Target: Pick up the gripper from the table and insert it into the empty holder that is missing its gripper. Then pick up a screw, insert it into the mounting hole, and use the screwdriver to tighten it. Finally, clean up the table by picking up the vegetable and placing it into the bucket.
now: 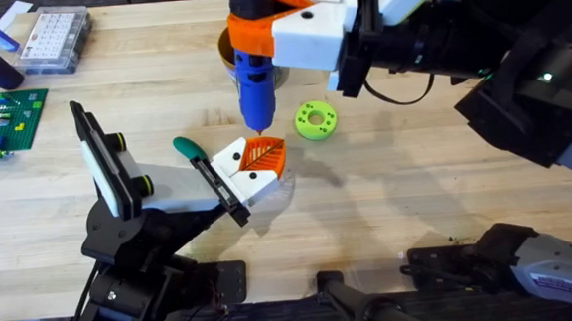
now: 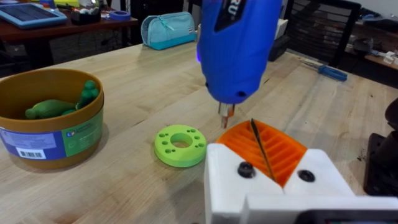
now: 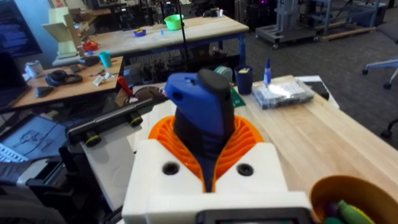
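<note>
The left tool (image 1: 252,171) sits low over the middle of the worktop (image 1: 418,202). Its white fingers (image 2: 317,177) are pressed together with nothing between them. The blue screwdriver (image 1: 255,83) stands straight up above it, and its thin bit comes down at the orange pad there. I cannot see the screw. The right tool (image 3: 208,149) is clenched around the screwdriver.

I think the job now is tightening the screw. To do it well, keep the screwdriver straight, push down softly, and hold the left tool still.

The bucket (image 2: 37,134) is just behind, with the green vegetable (image 2: 56,107) inside. A green disc (image 1: 314,120) lies to the right.

The screwdriver has white letters that look like "RU". The bucket's label is too small to read.
</note>
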